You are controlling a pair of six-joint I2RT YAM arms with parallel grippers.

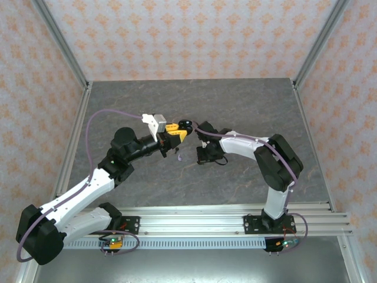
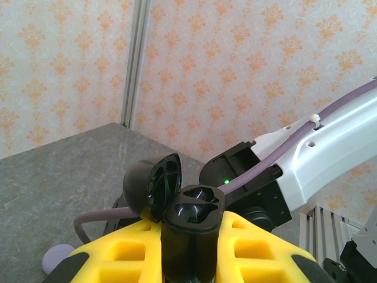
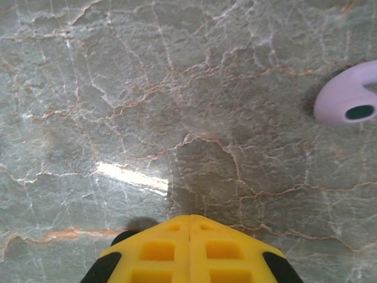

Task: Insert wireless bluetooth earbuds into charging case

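Observation:
My left gripper (image 1: 175, 135) is shut on a black charging case (image 2: 191, 230), held upright off the table with its lid (image 2: 154, 186) swung open to the left. Both wells in the case look empty. The case also appears past the yellow fingers (image 1: 185, 123). My right gripper (image 3: 189, 219) is shut with nothing between its yellow fingers, pointing down just above the marble table. A pale lilac earbud (image 3: 344, 97) lies on the table ahead and to the right of it. This lilac piece (image 1: 178, 156) lies on the table between the two grippers.
The right arm's wrist (image 2: 265, 177) with its purple cable sits close behind the held case. The grey marble table (image 1: 194, 100) is bounded by patterned walls and aluminium posts (image 1: 65, 44). A rail (image 1: 224, 221) runs along the near edge.

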